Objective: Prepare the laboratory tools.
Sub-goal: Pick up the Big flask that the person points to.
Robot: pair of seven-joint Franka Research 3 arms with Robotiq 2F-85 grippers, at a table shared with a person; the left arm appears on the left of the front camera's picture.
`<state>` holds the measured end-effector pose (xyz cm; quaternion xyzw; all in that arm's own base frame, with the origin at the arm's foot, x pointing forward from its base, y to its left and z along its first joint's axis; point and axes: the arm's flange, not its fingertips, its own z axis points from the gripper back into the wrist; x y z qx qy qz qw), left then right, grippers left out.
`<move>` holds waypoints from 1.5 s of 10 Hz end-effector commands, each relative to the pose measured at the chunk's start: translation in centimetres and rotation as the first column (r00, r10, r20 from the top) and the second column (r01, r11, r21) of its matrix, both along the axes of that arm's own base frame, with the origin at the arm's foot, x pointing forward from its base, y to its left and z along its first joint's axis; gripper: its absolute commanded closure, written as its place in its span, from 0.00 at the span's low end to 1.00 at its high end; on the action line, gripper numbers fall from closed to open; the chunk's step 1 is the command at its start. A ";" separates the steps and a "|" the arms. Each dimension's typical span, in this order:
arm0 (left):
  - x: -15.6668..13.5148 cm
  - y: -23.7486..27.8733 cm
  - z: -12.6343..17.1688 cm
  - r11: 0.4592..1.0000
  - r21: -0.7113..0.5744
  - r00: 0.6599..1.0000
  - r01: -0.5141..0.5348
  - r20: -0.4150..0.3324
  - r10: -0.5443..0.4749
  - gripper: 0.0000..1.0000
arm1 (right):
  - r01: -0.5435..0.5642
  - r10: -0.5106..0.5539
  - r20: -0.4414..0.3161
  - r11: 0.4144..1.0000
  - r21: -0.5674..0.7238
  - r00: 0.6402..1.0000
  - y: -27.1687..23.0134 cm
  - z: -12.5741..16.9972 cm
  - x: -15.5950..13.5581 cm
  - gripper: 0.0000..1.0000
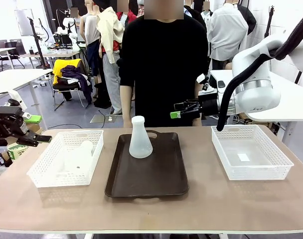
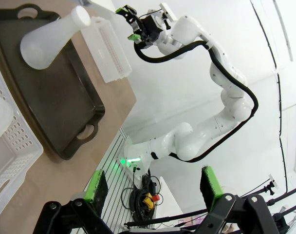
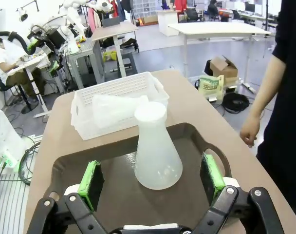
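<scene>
One frosted-white conical flask (image 1: 140, 140) stands upright at the far end of the dark brown tray (image 1: 161, 179). A second flask (image 1: 80, 155) lies on its side in the left white mesh basket (image 1: 42, 172). My right gripper (image 1: 184, 109) hovers open above the tray's far right corner. In the right wrist view the upright flask (image 3: 156, 151) shows between the green pads of that gripper (image 3: 152, 176), farther off and untouched. My left gripper (image 1: 38, 139) hangs open off the table's left edge, beside the left basket. The left gripper (image 2: 154, 187) holds nothing.
An empty white mesh basket (image 1: 251, 152) sits at the table's right. A person in black stands at the far side, one hand (image 3: 250, 130) hanging near the tray's end. In the left wrist view the tray (image 2: 65, 97) and the flask (image 2: 48, 39) lie beyond the left basket (image 2: 14, 146).
</scene>
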<state>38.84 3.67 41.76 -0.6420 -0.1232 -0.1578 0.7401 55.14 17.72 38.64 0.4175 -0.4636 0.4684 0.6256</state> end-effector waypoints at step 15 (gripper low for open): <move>0.1 -0.3 1.0 0.998 0.052 1.000 -0.029 -0.007 0.029 0.00 | 0.003 -0.003 -0.003 1.000 0.000 1.000 0.0 0.2 -0.1 0.00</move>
